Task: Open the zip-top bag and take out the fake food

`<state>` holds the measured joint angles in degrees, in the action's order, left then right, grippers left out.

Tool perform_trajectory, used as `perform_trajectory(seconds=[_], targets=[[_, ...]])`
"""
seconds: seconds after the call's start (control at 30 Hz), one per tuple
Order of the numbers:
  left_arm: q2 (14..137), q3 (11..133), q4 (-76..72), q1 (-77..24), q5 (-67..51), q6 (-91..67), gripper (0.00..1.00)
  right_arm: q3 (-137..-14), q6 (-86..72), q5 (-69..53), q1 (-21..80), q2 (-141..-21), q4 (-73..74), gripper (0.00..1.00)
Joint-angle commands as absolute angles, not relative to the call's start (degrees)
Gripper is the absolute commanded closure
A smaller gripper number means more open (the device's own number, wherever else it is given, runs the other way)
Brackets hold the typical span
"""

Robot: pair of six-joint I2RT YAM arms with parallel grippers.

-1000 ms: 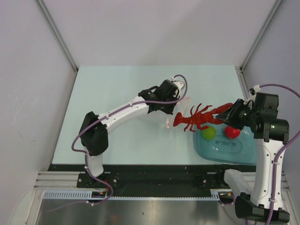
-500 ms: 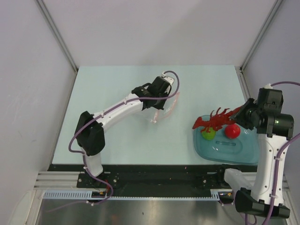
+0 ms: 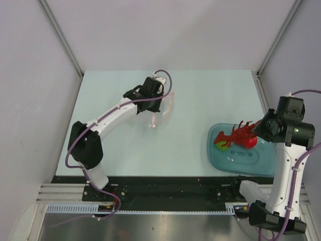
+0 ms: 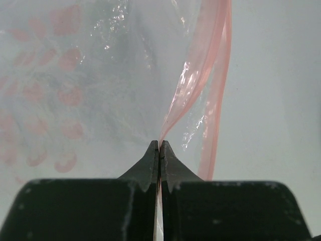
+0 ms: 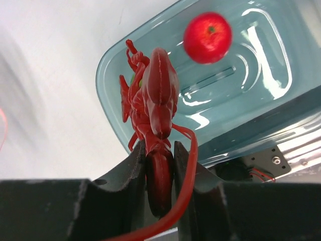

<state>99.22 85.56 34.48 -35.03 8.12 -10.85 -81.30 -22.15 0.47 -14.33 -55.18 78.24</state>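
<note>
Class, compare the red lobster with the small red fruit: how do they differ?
The lobster is long, with claws and legs; the red fruit is small and round. The lobster is clamped in the right gripper over the tray; the fruit lies loose in it. Both are red.

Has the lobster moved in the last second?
Yes. The lobster, held by the right gripper, moved right, from mostly left of the teal tray to over it.

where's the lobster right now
Top view, right side: the lobster is clamped in the right end effector over the left part of the teal tray, beside the red fruit, overlapping the green fruit.
</note>
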Motion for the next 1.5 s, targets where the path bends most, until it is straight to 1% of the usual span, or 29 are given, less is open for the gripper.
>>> perform_trajectory(seconds=[0.0, 0.13, 0.23, 0.27, 0.33, 0.37, 0.43, 0.47, 0.57, 0.63, 0.7, 0.73, 0.77, 1.0, 1.07, 1.2, 1.33, 1.47], targets=[[96.7, 86.0, 32.2, -34.1, 5.4, -9.4, 1.0, -79.8, -20.7, -4.8, -12.9, -55.0, 87.0, 1.0], [96.3, 87.4, 33.1, -33.7, 5.9, -8.4, 1.0, -77.4, -21.6, -4.7, -12.4, -56.8, 87.1, 1.0], [96.0, 87.6, 33.2, -33.5, 5.8, -8.1, 1.0, -72.5, -22.6, -4.2, -14.5, -58.5, 86.9, 0.99], [95.8, 87.6, 33.3, -33.3, 5.7, -8.1, 1.0, -70.7, -22.8, -3.9, -15.1, -59.1, 86.9, 0.89], [95.9, 87.5, 33.7, -33.3, 5.5, -8.2, 1.0, -70.1, -24.1, -1.9, -17.3, -60.0, 86.8, 0.74], [95.8, 87.5, 33.8, -33.3, 5.4, -8.2, 1.0, -70.2, -24.1, -1.3, -18.1, -61.3, 86.7, 0.6], [95.5, 87.4, 34.0, -33.3, 5.0, -8.3, 1.0, -71.4, -24.5, -0.1, -19.3, -62.7, 86.9, 0.48], [95.4, 87.2, 34.0, -33.3, 5.0, -8.3, 1.0, -72.0, -24.9, 1.7, -20.2, -64.2, 86.8, 0.37], [94.7, 86.9, 34.1, -33.3, 5.4, -8.4, 1.0, -74.4, -25.5, 4.7, -21.7, -66.4, 86.9, 0.21], [94.1, 86.4, 33.8, -33.4, 5.6, -8.6, 1.0, -75.2, -25.6, 5.8, -22.1, -67.4, 87.0, 0.16], [93.7, 86.0, 34.0, -33.3, 5.7, -8.8, 1.0, -75.1, -25.9, 6.0, -22.5, -66.9, 86.9, 0.07], [93.2, 85.8, 34.2, -33.3, 5.7, -9.1, 1.0, -74.5, -26.0, 5.6, -22.7, -66.5, 86.9, 0.06], [92.9, 85.6, 34.2, -33.4, 5.8, -9.1, 1.0, -73.9, -26.3, 5.1, -22.7, -66.0, 87.0, 0.01], [90.2, 82.6, 33.9, -33.3, 4.6, -11.2, 1.0, -69.2, -28.0, -2.0, -23.3, -59.2, 86.5, 0.0], [89.6, 81.7, 33.3, -33.2, 3.9, -12.2, 1.0, -68.6, -26.5, -6.0, -23.2, -57.0, 83.8, 0.0], [88.9, 79.7, 32.1, -33.3, 3.3, -13.7, 1.0, -68.4, -21.7, -14.9, -22.9, -56.4, 80.5, 0.0], [90.5, 79.7, 31.5, -33.3, 4.4, -15.0, 1.0, -70.1, -21.9, -17.9, -16.2, -55.8, 76.1, 0.0], [94.1, 85.3, 36.3, -33.3, 8.5, -15.7, 1.0, -72.9, -24.4, -17.5, -4.6, -57.7, 72.3, 0.0]])
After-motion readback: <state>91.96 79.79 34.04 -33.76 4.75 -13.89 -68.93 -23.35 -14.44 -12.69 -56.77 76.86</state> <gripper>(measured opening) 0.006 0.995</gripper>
